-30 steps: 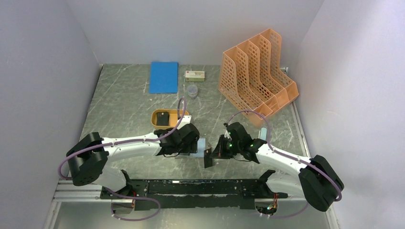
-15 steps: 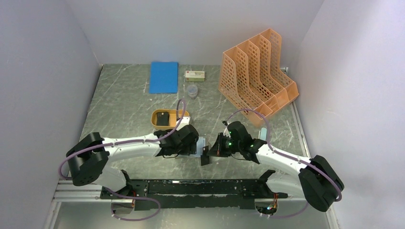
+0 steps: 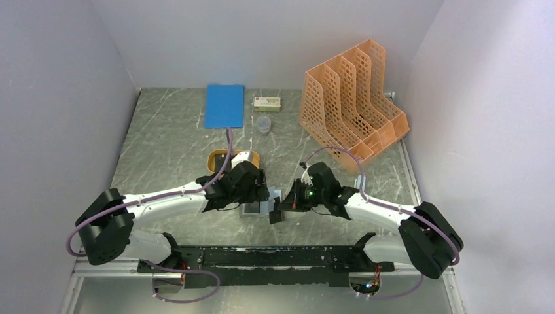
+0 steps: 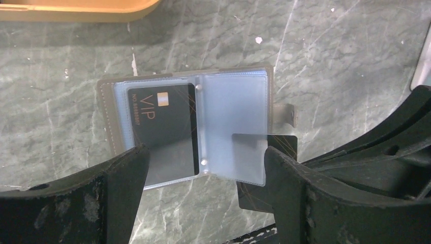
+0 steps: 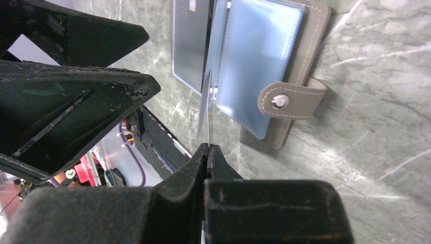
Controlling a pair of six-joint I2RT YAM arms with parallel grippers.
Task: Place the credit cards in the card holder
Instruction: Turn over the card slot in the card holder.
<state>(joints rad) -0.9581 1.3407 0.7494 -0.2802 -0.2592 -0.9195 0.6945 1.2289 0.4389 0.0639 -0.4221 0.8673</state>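
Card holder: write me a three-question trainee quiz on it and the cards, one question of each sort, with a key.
1. True or false: the card holder lies shut on the table.
2. The right hand is: A) open; B) shut on a card; C) shut on nothing.
3. Fill in: the sleeved card bears the word ___.
Key: 1 false; 2 B; 3 VIP.
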